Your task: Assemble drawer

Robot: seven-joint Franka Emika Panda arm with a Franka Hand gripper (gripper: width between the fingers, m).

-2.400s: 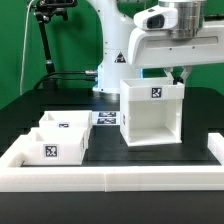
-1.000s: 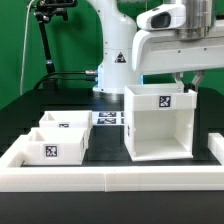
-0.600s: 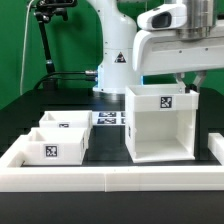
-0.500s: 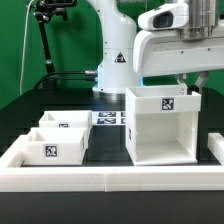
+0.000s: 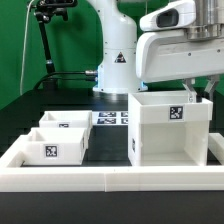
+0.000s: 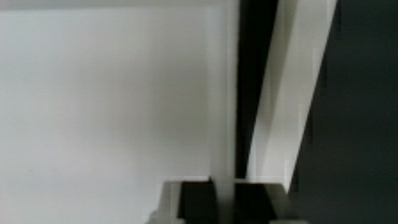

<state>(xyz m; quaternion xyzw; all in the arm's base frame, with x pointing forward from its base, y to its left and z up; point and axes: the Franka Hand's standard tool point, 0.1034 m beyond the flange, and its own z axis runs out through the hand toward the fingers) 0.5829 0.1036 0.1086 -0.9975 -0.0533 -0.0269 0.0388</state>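
Gripper (image 5: 195, 92): lowered onto the top right edge of the drawer housing (image 5: 165, 140), at the corner toward the exterior view's right. In the blurred wrist view the fingers sit close together over a thin white wall, so they appear clamped on it.

Drawer housing: tall white box, upright on the black table (image 5: 108, 148), open face toward the exterior camera, with a square tag (image 5: 176, 113) showing high up on the front, above the opening. It stands on the exterior view's right, near the front rim (image 5: 110, 178).

Trays: two, open-top and white, one behind the other on the exterior view's left and well apart from the housing. The nearer tray (image 5: 50, 150) bears a tag on its front; the farther tray (image 5: 62, 122) is just behind it.

Marker board (image 5: 112, 118): flat on the table, behind and between the trays and the housing.

Arm base (image 5: 115, 60): white, beyond the board.
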